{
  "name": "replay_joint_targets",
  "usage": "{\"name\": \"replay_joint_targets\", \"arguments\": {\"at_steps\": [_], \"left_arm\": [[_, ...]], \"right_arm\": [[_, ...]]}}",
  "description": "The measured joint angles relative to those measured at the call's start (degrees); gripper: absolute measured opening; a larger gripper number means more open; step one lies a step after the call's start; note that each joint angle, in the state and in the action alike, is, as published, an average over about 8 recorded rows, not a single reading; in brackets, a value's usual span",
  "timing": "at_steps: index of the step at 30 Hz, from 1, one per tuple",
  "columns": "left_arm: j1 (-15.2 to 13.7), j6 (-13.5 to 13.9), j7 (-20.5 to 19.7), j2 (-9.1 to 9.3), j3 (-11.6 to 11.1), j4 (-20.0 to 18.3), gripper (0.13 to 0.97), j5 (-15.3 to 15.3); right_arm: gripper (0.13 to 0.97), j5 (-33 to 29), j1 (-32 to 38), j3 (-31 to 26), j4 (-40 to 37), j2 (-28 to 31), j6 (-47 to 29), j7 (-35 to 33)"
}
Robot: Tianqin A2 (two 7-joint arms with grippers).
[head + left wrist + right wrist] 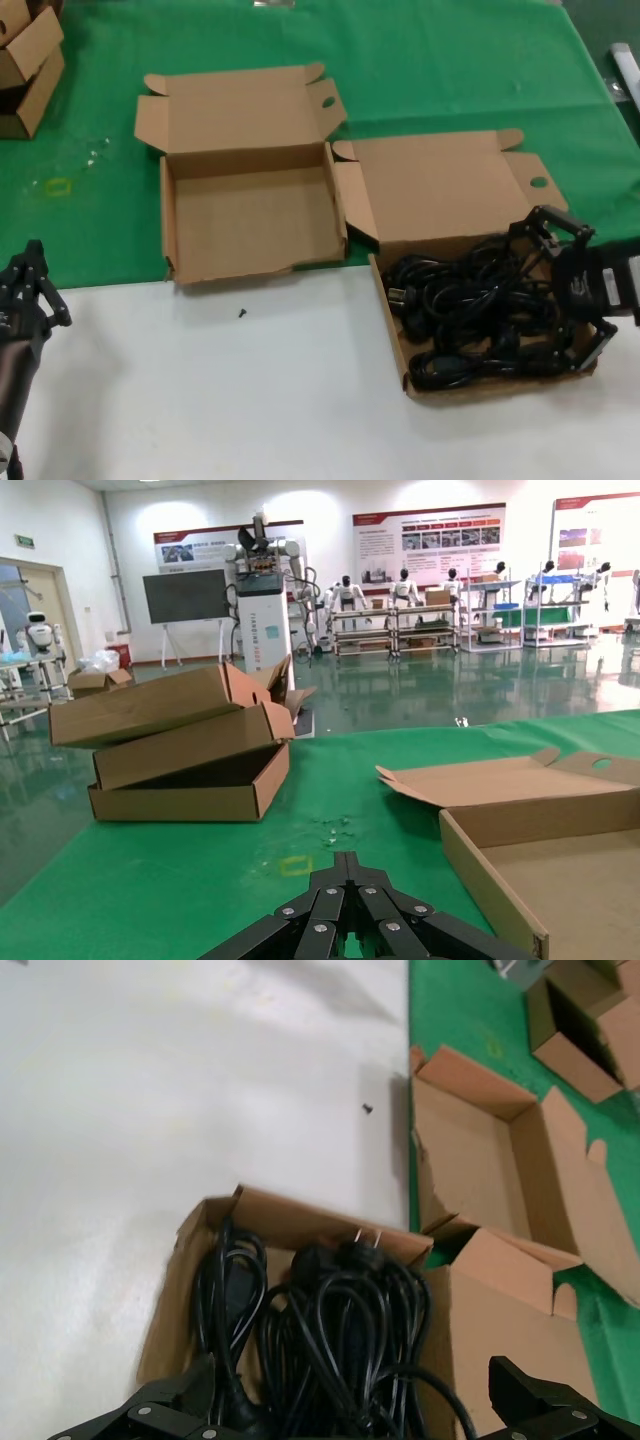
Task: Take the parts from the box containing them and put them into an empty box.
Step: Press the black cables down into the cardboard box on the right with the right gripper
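Black coiled power cords (470,305) fill the brown carton on the right, whose lid (440,185) lies open. My right gripper (548,290) is open, its jaws wide apart over the cords at that carton's right end, holding nothing. In the right wrist view the cords (330,1320) lie between its two fingers (150,1415), inside the carton wall (270,1210). The empty box (250,220) stands open left of it and also shows in the left wrist view (545,865) and the right wrist view (470,1150). My left gripper (32,275) is shut and parked at the lower left; it also shows in its own view (345,865).
Small stacked cartons (25,60) sit at the far left on the green mat (450,70); they also show in the left wrist view (180,745) and the right wrist view (580,1020). A tiny black screw (242,313) lies on the white table (220,400).
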Motion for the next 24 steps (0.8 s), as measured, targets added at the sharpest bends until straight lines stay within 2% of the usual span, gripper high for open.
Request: {"name": "replay_joint_targets", "arguments": {"at_steps": [8, 16, 24], "left_arm": [[0.00, 0.00, 0.00, 0.00, 0.00, 0.00, 0.146, 0.00], [0.00, 0.00, -0.02, 0.00, 0.00, 0.00, 0.143, 0.01], [0.00, 0.00, -0.03, 0.00, 0.00, 0.00, 0.143, 0.02]], "right_arm": [[0.963, -3.60, 2.73, 0.34, -6.49, -5.20, -1.76, -5.94], [0.948, -5.88, 4.10, 1.12, -11.11, -8.48, -1.70, -8.86], [0.861, -7.05, 4.15, 2.12, -12.87, -9.89, -1.38, -9.91]]}}
